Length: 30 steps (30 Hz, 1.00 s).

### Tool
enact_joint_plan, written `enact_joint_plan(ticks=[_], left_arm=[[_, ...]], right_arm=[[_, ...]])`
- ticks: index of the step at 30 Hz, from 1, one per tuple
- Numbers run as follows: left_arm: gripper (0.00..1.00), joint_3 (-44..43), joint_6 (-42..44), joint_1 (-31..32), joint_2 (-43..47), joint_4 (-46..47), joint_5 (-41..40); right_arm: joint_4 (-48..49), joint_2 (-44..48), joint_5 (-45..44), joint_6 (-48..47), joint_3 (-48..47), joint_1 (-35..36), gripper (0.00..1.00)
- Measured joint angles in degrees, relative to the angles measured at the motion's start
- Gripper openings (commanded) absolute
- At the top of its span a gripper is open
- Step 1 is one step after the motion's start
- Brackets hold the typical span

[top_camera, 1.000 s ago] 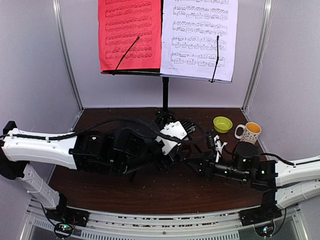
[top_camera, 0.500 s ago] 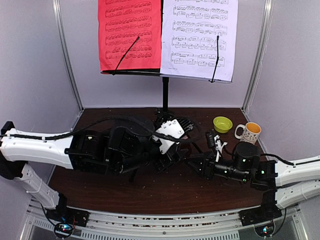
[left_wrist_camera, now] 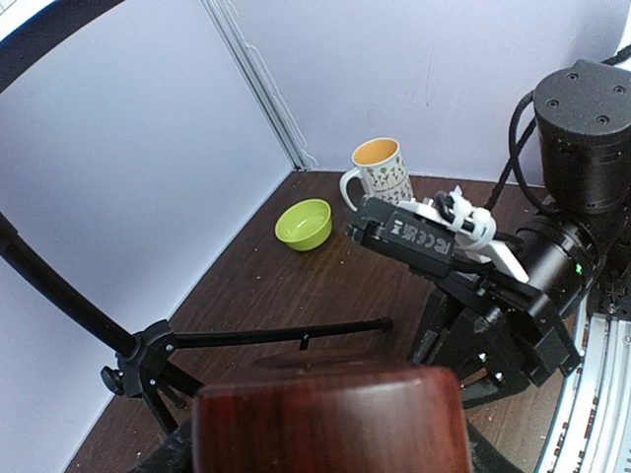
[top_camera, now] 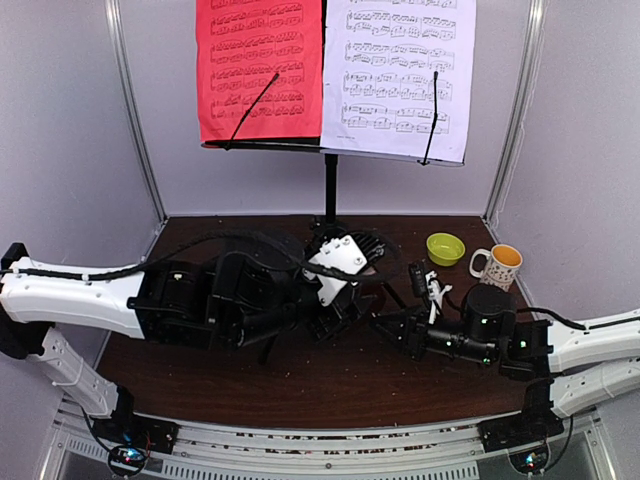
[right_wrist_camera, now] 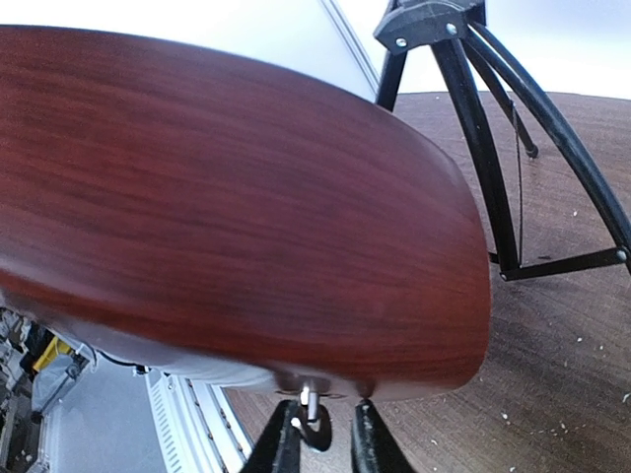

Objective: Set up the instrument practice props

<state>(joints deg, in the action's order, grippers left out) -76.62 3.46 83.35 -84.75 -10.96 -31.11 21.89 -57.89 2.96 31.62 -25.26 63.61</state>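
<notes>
The black music stand [top_camera: 330, 185] stands at the back, with a red music sheet [top_camera: 258, 70] and a white music sheet [top_camera: 400, 75] on its desk. My left gripper [top_camera: 343, 298] is shut on the red-brown metronome [left_wrist_camera: 325, 419], which it holds high over the table in front of the tripod legs [left_wrist_camera: 266, 335]. In the right wrist view the metronome's wood-grain side [right_wrist_camera: 227, 197] fills the frame. A small metal winding key [right_wrist_camera: 314, 414] sticks out of it. My right gripper [right_wrist_camera: 325, 443] stands narrowly open around that key. One finger is at the key, the other a little apart.
A small green bowl [top_camera: 445, 248] and a spotted white mug [top_camera: 497, 265] sit at the back right of the brown table. The tripod legs [right_wrist_camera: 493, 148] spread just behind the metronome. Grey walls close in on the table.
My right gripper's fingers have narrowed around the winding key. My left arm has shifted slightly with the metronome. The stand and sheets have not moved.
</notes>
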Motion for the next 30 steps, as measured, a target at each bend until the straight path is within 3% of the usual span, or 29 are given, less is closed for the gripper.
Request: enact_joint_plan(ticks=[5,30], left_arm=[[0.0,1.1,0.1,0.0,0.3,1.2,-0.1],[0.0,10.8,1.5,-0.1,6.1,11.5,-0.2]], right_arm=[[-0.7,0.1,0.2,0.4,-0.9,-0.1,0.0],[8.2,6.2,5.9,21.0,3.9,-5.9,0.0]])
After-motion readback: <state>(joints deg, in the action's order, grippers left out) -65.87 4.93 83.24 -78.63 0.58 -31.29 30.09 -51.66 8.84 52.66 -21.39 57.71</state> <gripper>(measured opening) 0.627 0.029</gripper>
